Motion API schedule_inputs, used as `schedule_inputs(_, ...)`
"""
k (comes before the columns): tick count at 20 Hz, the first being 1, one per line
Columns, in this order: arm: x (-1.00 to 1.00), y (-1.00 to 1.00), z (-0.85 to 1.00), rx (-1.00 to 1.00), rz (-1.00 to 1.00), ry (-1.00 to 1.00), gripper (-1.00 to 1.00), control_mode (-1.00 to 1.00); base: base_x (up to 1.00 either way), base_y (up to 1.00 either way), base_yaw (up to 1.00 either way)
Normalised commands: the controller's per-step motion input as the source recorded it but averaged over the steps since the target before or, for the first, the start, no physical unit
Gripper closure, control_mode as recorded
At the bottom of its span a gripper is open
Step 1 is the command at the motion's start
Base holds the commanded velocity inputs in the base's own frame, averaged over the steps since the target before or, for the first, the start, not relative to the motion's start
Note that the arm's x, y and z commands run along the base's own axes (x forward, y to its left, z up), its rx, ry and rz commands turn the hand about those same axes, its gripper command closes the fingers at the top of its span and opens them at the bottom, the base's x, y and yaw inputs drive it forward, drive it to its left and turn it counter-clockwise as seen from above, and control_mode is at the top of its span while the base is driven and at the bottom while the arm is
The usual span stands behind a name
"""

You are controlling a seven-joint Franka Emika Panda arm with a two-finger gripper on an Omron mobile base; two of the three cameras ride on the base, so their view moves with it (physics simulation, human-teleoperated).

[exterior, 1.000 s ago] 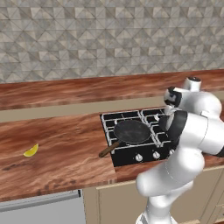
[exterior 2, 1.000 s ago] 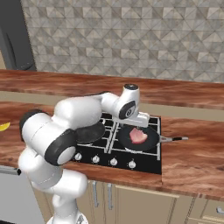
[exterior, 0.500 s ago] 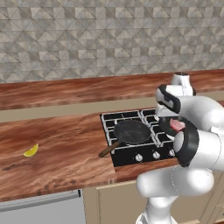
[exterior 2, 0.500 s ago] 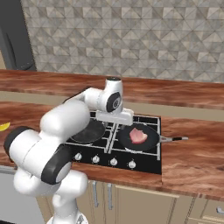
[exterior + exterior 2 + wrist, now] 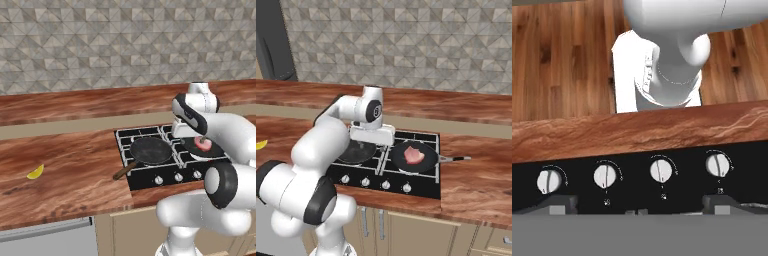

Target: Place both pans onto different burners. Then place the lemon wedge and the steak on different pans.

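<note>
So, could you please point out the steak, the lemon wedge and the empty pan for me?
steak (image 5: 414,155), right base view, middle of the pink slab.
lemon wedge (image 5: 35,173), left base view, centre of the yellow crescent.
empty pan (image 5: 151,150), left base view, middle of its black bowl.

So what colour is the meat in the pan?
Pinkish-red with paler edges; the steak shows best in the right base view.

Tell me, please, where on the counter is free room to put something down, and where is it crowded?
Free: the wood between the lemon wedge and the cooktop, and the counter right of the steak pan's handle. Crowded: the cooktop, with the empty pan, the steak in its pan, and the arm above.
</note>
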Motion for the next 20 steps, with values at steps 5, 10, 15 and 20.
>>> schedule_inputs(5, -0.34, 0.37, 0.02, 0.02, 0.0, 0.09, -1.0, -1.0, 0.0, 0.0, 0.0)
schedule_inputs(10, -0.23, 0.42, 0.02, 0.03, 0.0, 0.03, -1.0, -1.0, 0.0, 0.0, 0.0)
schedule_inputs(15, -0.2, 0.38, 0.0, 0.01, 0.0, 0.0, -1.0, -1.0, 0.0, 0.0, 0.0)
schedule_inputs(20, -0.02, 0.24, 0.0, 0.0, 0.02, 0.0, -1.0, -1.0, 0.0, 0.0, 0.0)
